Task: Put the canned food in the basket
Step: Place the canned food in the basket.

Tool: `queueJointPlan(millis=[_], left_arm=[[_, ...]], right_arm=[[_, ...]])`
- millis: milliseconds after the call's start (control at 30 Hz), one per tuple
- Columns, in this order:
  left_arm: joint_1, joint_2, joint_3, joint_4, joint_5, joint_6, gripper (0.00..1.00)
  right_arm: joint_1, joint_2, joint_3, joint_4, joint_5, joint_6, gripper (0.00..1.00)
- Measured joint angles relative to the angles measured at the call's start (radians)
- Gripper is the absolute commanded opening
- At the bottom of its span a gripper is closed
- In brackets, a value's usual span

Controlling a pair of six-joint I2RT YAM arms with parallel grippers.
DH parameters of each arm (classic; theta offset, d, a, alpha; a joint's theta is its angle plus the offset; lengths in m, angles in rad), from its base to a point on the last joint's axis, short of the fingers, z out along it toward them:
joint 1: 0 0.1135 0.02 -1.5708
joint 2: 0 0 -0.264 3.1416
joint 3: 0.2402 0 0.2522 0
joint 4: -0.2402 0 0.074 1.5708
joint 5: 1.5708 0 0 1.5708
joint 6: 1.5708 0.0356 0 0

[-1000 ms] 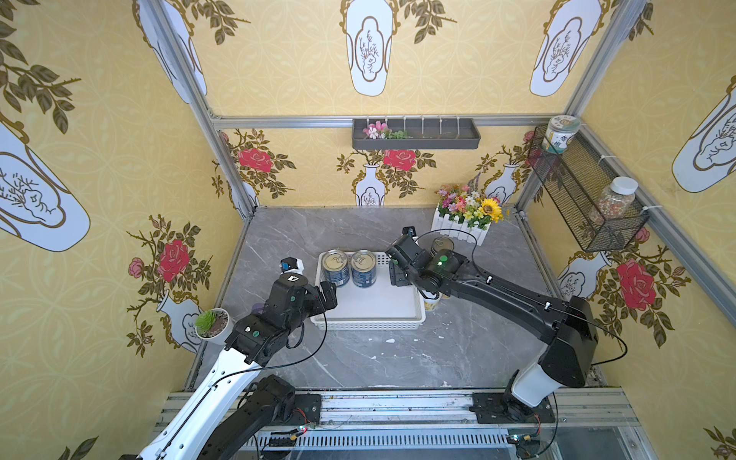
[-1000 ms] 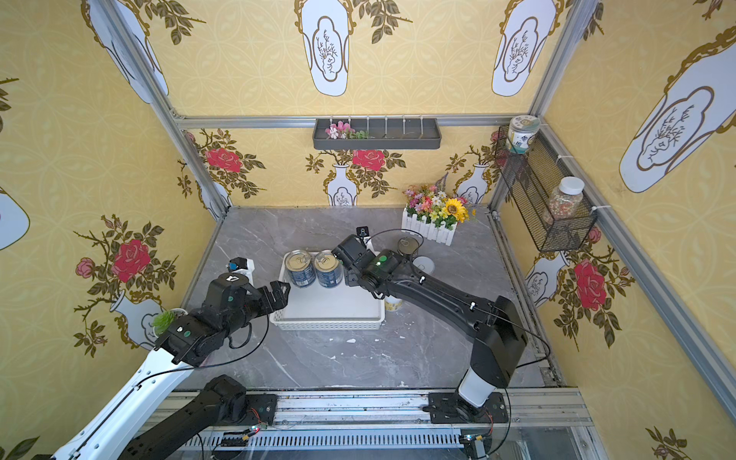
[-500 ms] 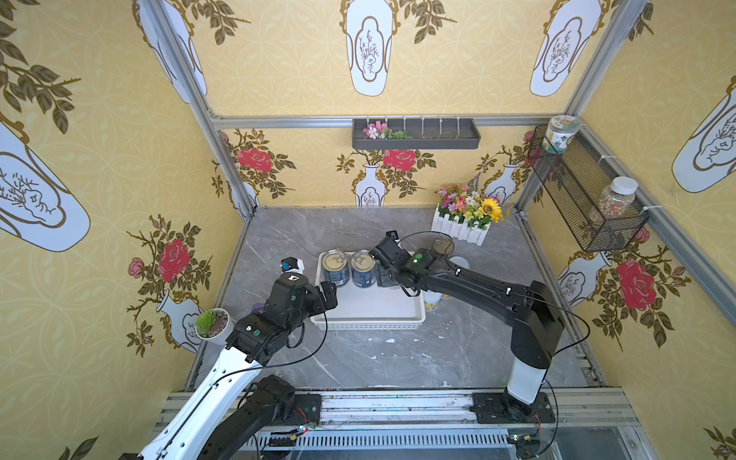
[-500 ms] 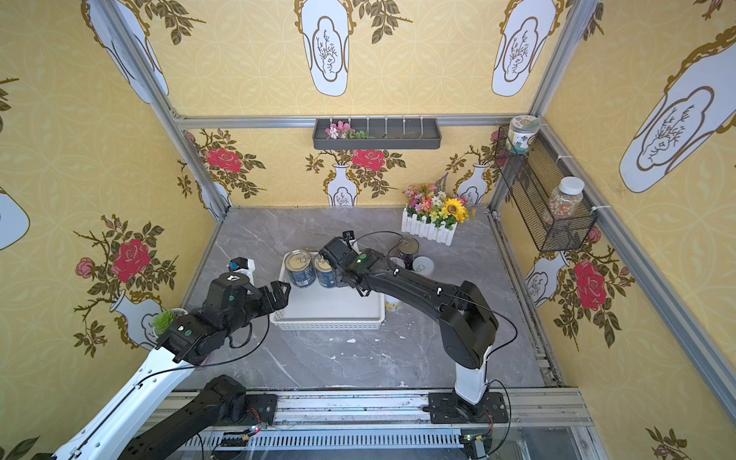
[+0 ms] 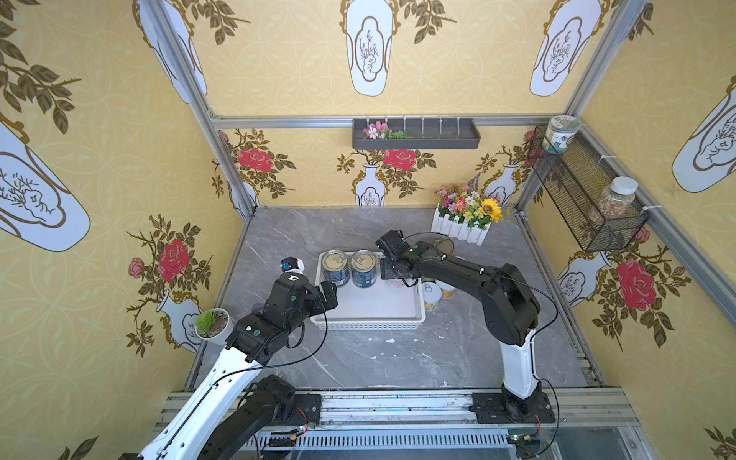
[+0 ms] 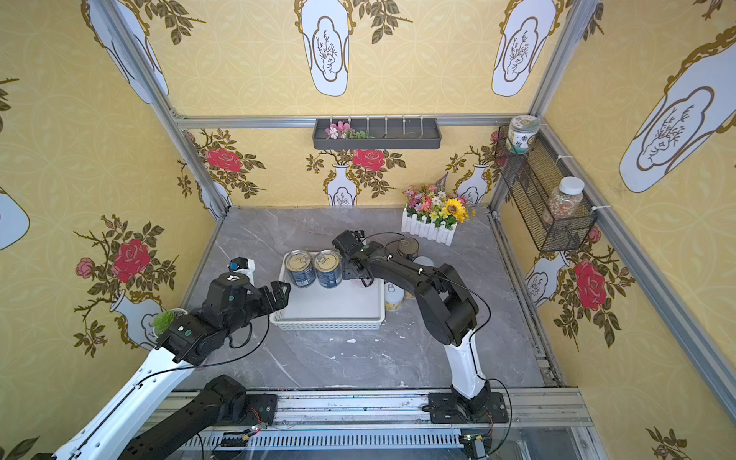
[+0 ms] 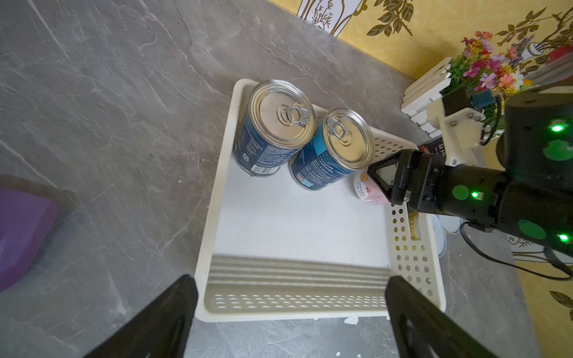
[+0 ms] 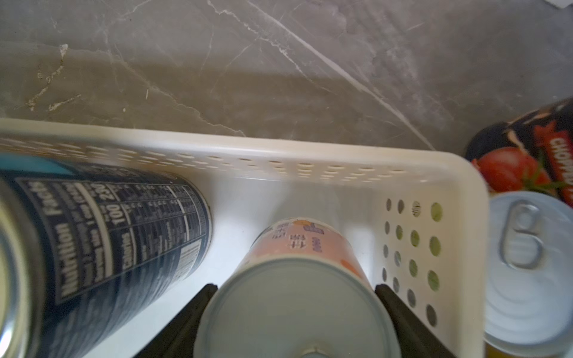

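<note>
— Where's the pink can (image 7: pixel 370 192)?
— Far row of the basket (image 7: pixel 406 257), by its right wall, beside the blue cans (image 7: pixel 273 124); right fingers (image 8: pixel 403 325) clamped on it.
— Free room?
— Near half bare. Left fingers (image 7: pixel 161 316) apart at the left rim.

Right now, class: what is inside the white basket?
Two dark-blue tins stand upright in the basket; beside them the right claw grips a small pink tin. Whether it is set down yet is hidden by the claw.
</note>
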Motion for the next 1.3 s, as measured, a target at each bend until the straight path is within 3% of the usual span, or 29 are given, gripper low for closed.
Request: queueJointPlan(millis=[767, 933, 1067, 1300], left_arm=[[0.001, 0.001, 0.000, 0.000, 0.003, 0.000, 1.00], [0.001, -0.004, 0.000, 0.000, 0.003, 0.000, 1.00], [0.001, -0.003, 0.000, 0.000, 0.011, 0.000, 1.00], [0.002, -0.005, 0.000, 0.000, 0.011, 0.000, 1.00]], right_arm=[[-0.010, 0.164, 0.153, 0.031, -0.027, -0.017, 0.75], [-0.011, 0.166, 0.153, 0.037, -0.033, -0.017, 0.79], [-0.018, 0.166, 0.145, 0.067, -0.051, -0.012, 0.95], [-0.023, 0.145, 0.095, 0.116, -0.091, 0.001, 0.96]])
